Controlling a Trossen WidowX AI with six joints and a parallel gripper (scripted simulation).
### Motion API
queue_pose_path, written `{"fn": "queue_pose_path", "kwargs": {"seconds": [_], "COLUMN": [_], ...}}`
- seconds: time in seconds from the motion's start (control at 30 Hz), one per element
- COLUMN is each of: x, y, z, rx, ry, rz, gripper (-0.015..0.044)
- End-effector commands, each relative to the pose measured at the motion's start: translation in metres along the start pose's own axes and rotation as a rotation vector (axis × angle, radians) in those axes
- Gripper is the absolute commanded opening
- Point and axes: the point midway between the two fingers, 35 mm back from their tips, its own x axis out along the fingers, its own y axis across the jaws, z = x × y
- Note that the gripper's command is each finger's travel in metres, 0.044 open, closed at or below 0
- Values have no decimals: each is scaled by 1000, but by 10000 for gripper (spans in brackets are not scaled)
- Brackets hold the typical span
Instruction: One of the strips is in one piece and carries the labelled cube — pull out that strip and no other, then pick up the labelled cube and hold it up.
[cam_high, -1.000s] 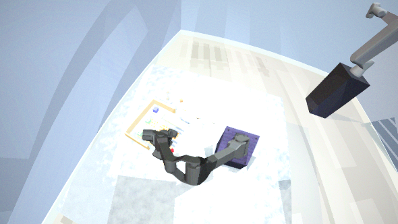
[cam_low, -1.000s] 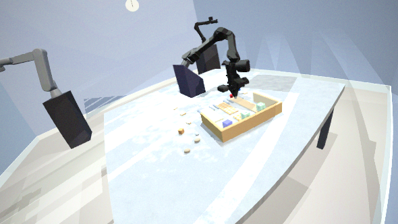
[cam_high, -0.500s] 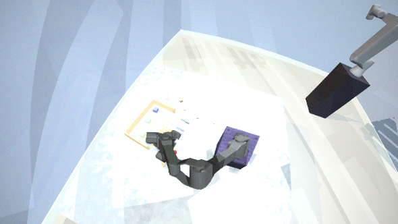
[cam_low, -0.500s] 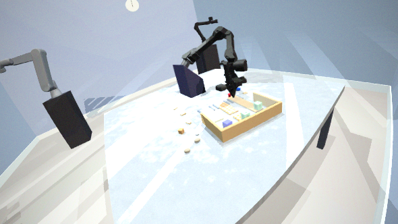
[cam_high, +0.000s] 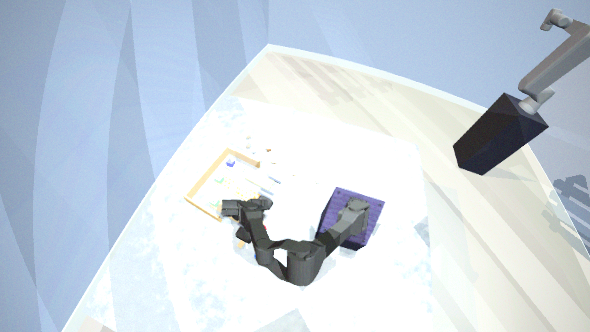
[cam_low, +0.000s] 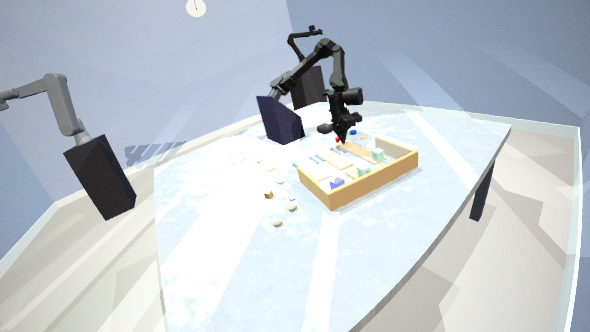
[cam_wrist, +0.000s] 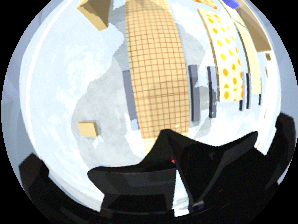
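A long tan grid strip (cam_wrist: 153, 63) (cam_low: 357, 150) runs out of the open wooden tray (cam_low: 370, 182) (cam_high: 202, 180) towards me. A green cube (cam_low: 378, 154) with a dark mark sits on the strip's far end, inside the tray. My gripper (cam_wrist: 166, 139) (cam_low: 339, 140) (cam_high: 243, 234) is down at the table, shut on the strip's near end just outside the tray. The cube's label is too small to read.
A small tan block (cam_wrist: 87, 128) lies on the table left of the strip. Several loose bits (cam_low: 269, 194) (cam_low: 292, 206) lie left of the tray. The arm's purple base (cam_high: 350, 215) stands behind me. Dark boxes carrying other robot arms stand at the table's sides.
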Motion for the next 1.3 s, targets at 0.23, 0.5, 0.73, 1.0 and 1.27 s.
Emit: {"fn": "queue_pose_path", "kwargs": {"seconds": [0.23, 0.5, 0.73, 1.0, 1.27], "x": [5, 5, 5, 5, 5], "y": [-2, -2, -2, -1, -1], "z": [-25, -37, -47, -58, -71], "rx": [11, 11, 12, 12, 13], "ry": [24, 25, 25, 26, 26], "rz": [-6, -6, -6, -6, -6], "gripper": [0, 0, 0, 0, 0]}}
